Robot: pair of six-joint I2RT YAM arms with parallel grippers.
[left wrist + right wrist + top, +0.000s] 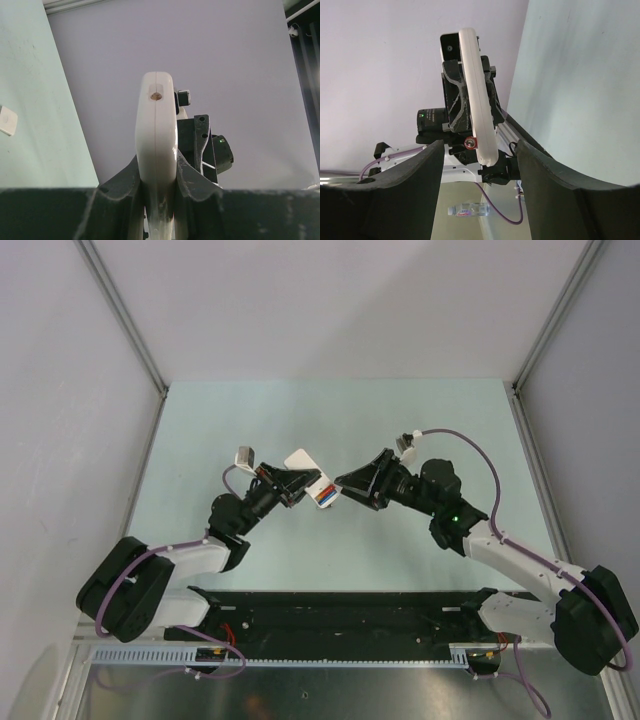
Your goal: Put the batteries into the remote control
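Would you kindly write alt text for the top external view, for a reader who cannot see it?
The left claw holds the white remote control over a pale green table, with coloured batteries showing at the end nearest the right claw. That claw faces it, open and empty.
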